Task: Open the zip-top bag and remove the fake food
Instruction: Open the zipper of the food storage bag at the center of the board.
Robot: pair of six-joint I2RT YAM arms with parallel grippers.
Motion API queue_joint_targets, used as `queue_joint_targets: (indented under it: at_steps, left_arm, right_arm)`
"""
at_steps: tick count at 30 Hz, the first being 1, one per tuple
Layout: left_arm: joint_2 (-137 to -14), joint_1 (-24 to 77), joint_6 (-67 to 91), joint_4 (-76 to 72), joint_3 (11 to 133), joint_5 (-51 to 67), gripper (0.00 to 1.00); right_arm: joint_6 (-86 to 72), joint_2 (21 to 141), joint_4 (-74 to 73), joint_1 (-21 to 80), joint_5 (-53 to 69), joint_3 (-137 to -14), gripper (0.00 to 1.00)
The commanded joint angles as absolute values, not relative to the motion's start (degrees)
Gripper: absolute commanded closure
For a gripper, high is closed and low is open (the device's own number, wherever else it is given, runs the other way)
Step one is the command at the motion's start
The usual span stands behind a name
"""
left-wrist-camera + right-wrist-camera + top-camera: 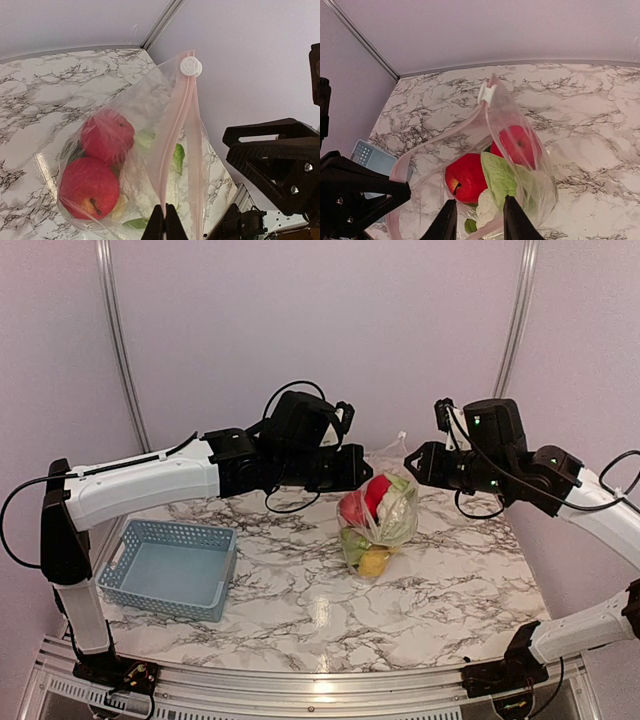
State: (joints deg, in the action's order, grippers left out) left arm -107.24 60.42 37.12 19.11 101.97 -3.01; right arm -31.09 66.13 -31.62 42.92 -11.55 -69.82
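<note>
The clear zip-top bag (392, 523) stands mid-table, hanging between both grippers with its mouth spread open. My left gripper (165, 222) is shut on one pink zip strip (172, 135), and the white slider (190, 66) sits at the strip's far end. My right gripper (480, 225) has its jaws apart; the opposite lip of the bag runs across the gap between them, not visibly pinched. The fake food lies inside the bag: two red apples (467, 177) (520, 145), a pale green cabbage leaf (502, 177), and something yellow (375, 561) at the bottom.
A light blue lattice basket (130, 540) sits at the table's left, near the left arm's base. The back wall and its corner rails stand close behind the bag. The two gripper heads face each other only a short gap apart above the bag.
</note>
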Motion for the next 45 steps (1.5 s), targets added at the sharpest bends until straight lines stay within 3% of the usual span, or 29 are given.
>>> queue_joint_targets:
  at_steps: [1, 8, 35, 41, 45]
  left_arm:
    - [-106.1, 60.1, 37.3, 16.7, 101.7, -2.3, 1.00]
    - [-106.0, 60.2, 37.4, 16.1, 101.2, -1.9, 1.00]
    - [-105.7, 60.9, 37.6, 14.2, 99.9, -0.5, 1.00]
    - [-105.7, 60.9, 37.7, 14.1, 100.2, -0.6, 1.00]
    - [-106.2, 60.9, 37.7, 14.1, 101.4, -0.8, 1.00]
  right_arm:
    - [-33.9, 65.8, -34.4, 47.0, -16.2, -69.8, 0.71]
    - [-38.4, 63.8, -35.9, 51.8, -16.5, -66.6, 0.74]
    - [-42.8, 65.1, -32.8, 51.9, -16.9, -61.8, 0.78]
    - [-42.5, 64.8, -33.3, 51.9, -18.1, -62.9, 1.00]
    - [-40.3, 64.4, -35.6, 51.9, -21.6, -67.3, 1.00]
